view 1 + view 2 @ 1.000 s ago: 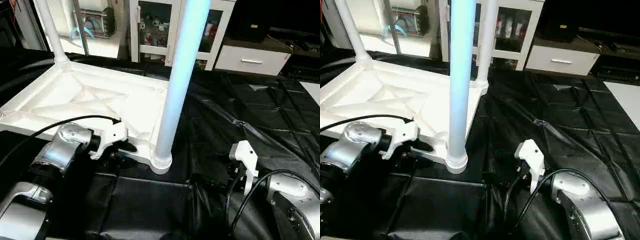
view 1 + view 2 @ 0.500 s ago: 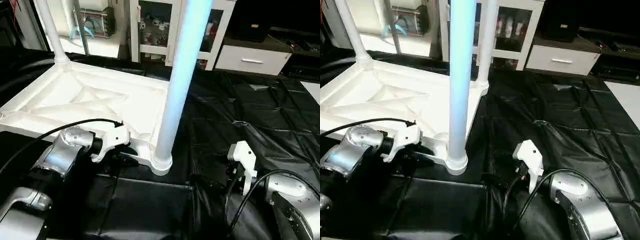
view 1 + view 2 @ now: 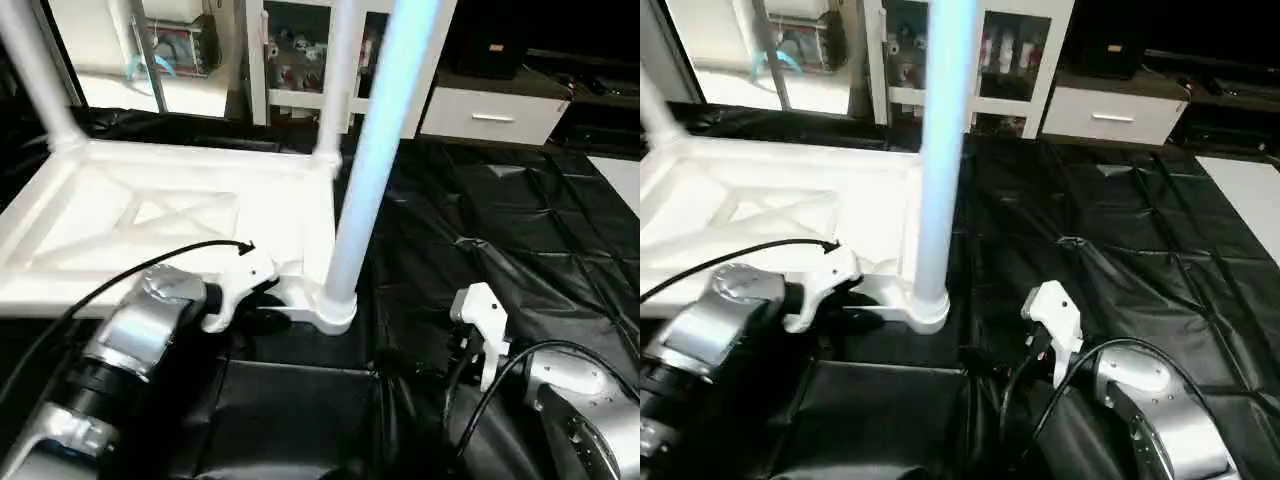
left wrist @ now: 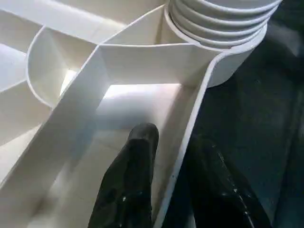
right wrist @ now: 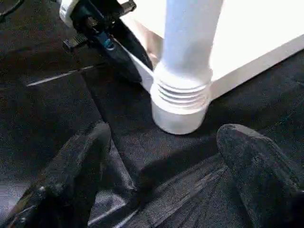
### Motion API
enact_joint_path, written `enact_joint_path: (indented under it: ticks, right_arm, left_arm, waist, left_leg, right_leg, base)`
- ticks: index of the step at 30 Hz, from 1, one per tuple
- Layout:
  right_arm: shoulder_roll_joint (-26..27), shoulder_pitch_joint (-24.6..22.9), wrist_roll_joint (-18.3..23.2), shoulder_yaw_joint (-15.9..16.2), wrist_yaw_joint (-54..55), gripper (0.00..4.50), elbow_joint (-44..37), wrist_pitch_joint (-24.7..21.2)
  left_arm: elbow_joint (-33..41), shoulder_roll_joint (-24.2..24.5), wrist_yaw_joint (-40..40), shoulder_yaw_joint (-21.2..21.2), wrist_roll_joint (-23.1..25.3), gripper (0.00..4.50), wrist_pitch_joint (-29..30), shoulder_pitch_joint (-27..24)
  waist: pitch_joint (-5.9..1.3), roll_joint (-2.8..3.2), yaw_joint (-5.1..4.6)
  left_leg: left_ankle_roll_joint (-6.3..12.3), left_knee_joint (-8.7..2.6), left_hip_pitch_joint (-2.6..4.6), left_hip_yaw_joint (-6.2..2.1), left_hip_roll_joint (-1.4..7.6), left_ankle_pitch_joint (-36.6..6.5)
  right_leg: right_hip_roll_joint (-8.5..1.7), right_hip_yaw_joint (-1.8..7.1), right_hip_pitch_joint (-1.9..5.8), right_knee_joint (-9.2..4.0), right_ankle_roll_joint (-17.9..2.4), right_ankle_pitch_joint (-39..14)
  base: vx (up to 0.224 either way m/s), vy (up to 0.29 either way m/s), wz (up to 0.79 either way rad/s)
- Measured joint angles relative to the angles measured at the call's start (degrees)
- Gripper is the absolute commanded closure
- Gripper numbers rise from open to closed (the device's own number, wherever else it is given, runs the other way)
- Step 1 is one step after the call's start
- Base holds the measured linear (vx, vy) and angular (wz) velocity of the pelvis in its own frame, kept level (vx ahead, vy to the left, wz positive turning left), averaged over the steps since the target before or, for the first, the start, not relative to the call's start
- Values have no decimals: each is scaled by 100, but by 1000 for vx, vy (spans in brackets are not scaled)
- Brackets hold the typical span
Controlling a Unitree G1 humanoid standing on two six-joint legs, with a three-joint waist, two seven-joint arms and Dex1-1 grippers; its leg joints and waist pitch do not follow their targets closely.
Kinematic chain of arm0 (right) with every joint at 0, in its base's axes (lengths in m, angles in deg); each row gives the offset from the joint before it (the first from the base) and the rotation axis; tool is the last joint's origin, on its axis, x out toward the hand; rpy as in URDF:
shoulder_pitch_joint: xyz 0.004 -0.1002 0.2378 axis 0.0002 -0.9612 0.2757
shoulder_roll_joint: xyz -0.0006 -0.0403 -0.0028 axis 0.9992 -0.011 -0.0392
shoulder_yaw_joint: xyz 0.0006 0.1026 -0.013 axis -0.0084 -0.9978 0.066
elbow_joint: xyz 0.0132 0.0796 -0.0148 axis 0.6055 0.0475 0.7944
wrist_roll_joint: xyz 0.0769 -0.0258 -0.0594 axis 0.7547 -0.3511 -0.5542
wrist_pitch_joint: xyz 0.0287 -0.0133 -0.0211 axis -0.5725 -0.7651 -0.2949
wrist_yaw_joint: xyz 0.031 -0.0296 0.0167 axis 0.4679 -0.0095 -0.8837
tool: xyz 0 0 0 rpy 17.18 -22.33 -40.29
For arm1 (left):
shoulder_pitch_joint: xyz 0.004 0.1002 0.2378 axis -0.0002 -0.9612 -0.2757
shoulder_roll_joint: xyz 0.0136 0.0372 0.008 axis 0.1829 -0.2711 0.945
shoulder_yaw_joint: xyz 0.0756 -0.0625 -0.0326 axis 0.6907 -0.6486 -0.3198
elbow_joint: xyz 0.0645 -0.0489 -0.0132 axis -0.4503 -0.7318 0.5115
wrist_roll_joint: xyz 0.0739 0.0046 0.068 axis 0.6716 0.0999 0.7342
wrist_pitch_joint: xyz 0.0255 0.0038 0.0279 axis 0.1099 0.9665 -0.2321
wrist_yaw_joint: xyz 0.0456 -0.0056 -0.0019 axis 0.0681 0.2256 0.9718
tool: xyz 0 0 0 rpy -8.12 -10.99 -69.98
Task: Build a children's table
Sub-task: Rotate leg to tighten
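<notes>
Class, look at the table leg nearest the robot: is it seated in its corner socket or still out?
Seated. The nearest leg stands upright in the corner socket of the tabletop.

Two forearms clad in rounded, brushed-silver shells are seen, the left forearm (image 3: 130, 345) banded with black rings between its silver segments. Each wrist is capped by a white plastic housing: an angular one on the left wrist (image 3: 238, 290), a blocky one on the right wrist (image 3: 480, 315). A thin black cable (image 3: 120, 275) is looped over the left forearm to a small black plug. One black cable is curved across the right forearm (image 3: 585, 410). The fingers (image 4: 130, 185) are matte black, rounded and tapered, with a slightly rough surface.
</notes>
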Motion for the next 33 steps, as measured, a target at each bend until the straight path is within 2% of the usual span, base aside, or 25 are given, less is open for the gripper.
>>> enact_joint_path:
  ticks: [8, 11, 15, 19, 24, 27, 28, 29, 33]
  right_arm:
    - [31, 48, -213, 1, 282, 59, 176, -11]
    - [167, 233, -404, -21, 702, 59, 395, -147]
    - [263, 315, -407, -50, 958, 59, 420, -304]
    - [300, 315, -426, -55, 1015, 59, 441, -359]
    - [347, 397, -458, -53, 1055, 59, 552, -360]
    - [343, 455, -504, -53, 1066, 59, 558, -360]
    - [337, 480, -513, -53, 1070, 59, 558, -360]
    - [334, 490, -513, -53, 1070, 59, 558, -360]
    - [253, 491, -507, -55, 980, 59, 564, -351]
  left_arm:
    - [519, -224, 421, 15, 78, 370, 252, -250]
    - [731, -346, 594, 107, 133, 370, 367, -331]
    - [953, -596, 884, 184, 197, 370, 829, -345]
    - [1150, -830, 1301, 146, 271, 370, 1336, -378]
    - [1189, -903, 1521, 134, 318, 370, 1291, -446]
    - [1187, -910, 1529, 161, 317, 370, 1045, -488]
    - [1186, -910, 1532, 171, 314, 335, 980, -496]
    - [1183, -922, 1536, 170, 310, 335, 948, -503]
    - [1181, -922, 1320, -49, -99, 287, 912, -538]
  waist:
    - [0, 0, -24]
    - [0, 1, -36]
    - [-2, 3, -6]
    - [-4, -3, -28]
    - [-6, -7, -57]
    - [-6, -8, -56]
    - [-5, -10, -48]
    - [-5, -9, -43]
    - [3, -23, -17]
  left_leg:
    - [5, -1, -15, 0, 0, 2]
    - [14, 1, -21, 0, -3, 3]
    - [25, -1, -29, 0, -1, 9]
    - [34, 0, -31, 0, -1, 15]
    - [19, 0, -29, -1, 1, 8]
    - [20, 0, -34, 0, 1, 9]
    - [21, 0, -40, -1, 2, 10]
    - [21, 0, -44, -1, 2, 10]
    - [50, 1, -64, -1, 2, 28]
  right_leg:
    - [0, -4, -7, -7, 0, -1]
    - [-3, -4, -7, -15, 0, -1]
    - [-4, -9, -8, -18, 0, -1]
    - [-4, -10, -8, -20, 0, -1]
    - [-3, -11, -7, -17, 1, 0]
    - [-3, -10, -12, -17, 1, 0]
    - [-3, -13, -16, -17, 1, 0]
    - [-3, -13, -19, -17, 1, 0]
    - [-3, -17, -61, -13, 1, 1]
  base:
    - [0, 0, 0]
    - [0, 0, 0]
    - [0, 0, 0]
    - [0, 0, 0]
    - [0, 0, 0]
    - [0, 0, 0]
    - [0, 0, 0]
    - [0, 0, 0]
    - [0, 0, 0]
